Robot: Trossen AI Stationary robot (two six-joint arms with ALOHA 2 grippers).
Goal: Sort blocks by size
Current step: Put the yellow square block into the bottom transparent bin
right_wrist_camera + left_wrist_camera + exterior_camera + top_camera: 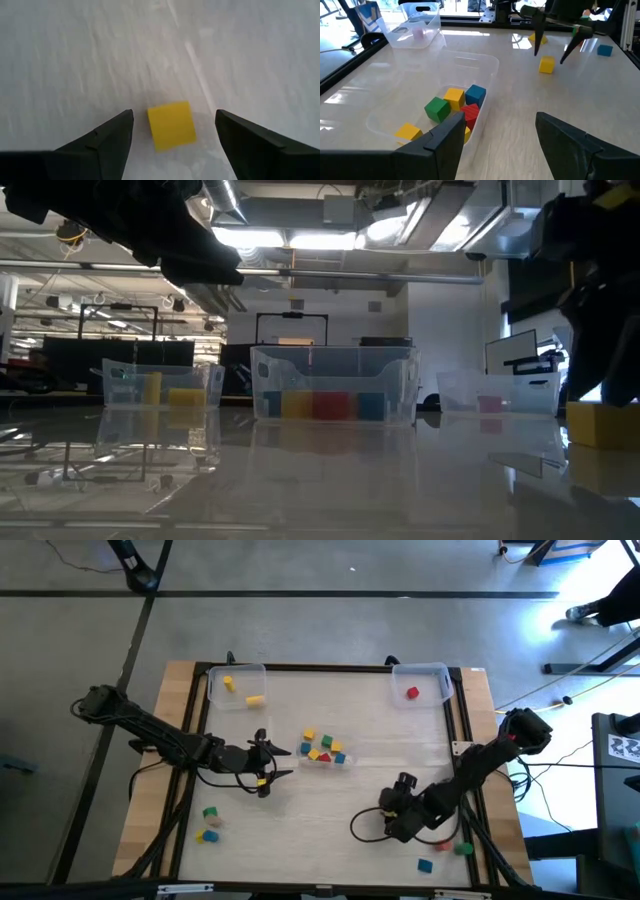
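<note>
My right gripper is open and points down at the table near its front right. A small yellow block lies flat on the table between its two fingers, touching neither. The block also shows in the left wrist view and the low view. My left gripper is open and empty at the table's middle left, beside a clear bin holding several blocks. The clear far left bin holds yellow blocks. The clear far right bin holds a red block.
Loose blocks lie near the front left, a green one and a yellow and blue pair. A blue one and a red and green pair lie near the front right. A raised frame runs round the table.
</note>
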